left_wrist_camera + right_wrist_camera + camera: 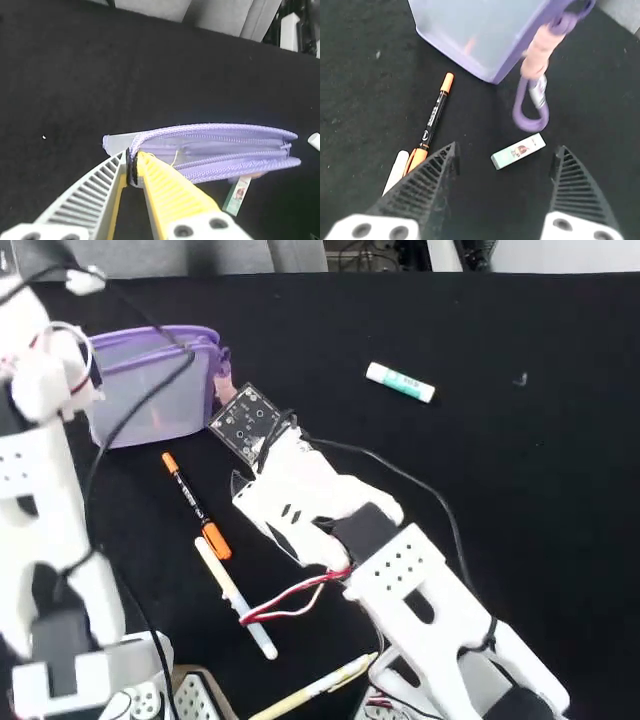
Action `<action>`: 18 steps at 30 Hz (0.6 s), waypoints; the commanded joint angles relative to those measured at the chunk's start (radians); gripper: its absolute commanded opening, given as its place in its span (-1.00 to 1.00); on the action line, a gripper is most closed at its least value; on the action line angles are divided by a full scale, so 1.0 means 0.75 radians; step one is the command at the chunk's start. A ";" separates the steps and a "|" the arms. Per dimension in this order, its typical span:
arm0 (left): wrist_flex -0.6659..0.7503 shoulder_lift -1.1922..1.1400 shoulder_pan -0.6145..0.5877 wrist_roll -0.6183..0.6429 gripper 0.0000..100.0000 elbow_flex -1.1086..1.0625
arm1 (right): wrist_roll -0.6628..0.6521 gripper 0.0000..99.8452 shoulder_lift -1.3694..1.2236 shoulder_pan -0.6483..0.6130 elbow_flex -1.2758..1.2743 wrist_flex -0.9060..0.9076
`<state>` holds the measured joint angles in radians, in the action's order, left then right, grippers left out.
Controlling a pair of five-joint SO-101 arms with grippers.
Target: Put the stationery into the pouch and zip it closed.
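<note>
At the far left of the table [520, 500] stands the pouch [150, 390], its zip apparently open, and your left hand [131, 167] pinches one end of it. Your right hand [506, 149] is spread wide over the small eraser [517, 151], beside the pouch's strap [530, 100]. I judge that you are at the loading step: lower, close on the eraser, carry it to the opening. The orange marker [195, 505] and glue stick [400, 382] lie outside.

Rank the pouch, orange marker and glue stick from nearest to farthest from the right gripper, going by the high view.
1. Pouch, right at the open right gripper.
2. Orange marker, near the pouch, toward the arms.
3. Glue stick, alone across the table.
</note>
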<state>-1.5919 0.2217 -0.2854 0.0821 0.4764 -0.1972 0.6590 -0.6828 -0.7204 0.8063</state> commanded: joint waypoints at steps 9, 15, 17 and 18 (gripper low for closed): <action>-0.225 -0.303 -0.028 -0.016 -0.94 0.377 | 0.004 -0.41 -0.003 -0.012 0.079 0.004; -0.225 -0.303 -0.028 -0.016 -0.94 0.304 | 0.004 -0.41 -0.003 -0.014 0.077 0.004; -0.225 -0.303 -0.028 -0.016 -0.94 0.265 | 0.004 -0.41 -0.005 -0.014 0.075 0.002; -0.223 -0.303 -0.026 -0.016 -0.94 0.244 | 0.004 -0.41 -0.005 -0.014 0.075 0.002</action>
<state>-1.7484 0.0069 -0.3069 0.0806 0.7250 -0.1972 0.6590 -0.6828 -0.7204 0.8063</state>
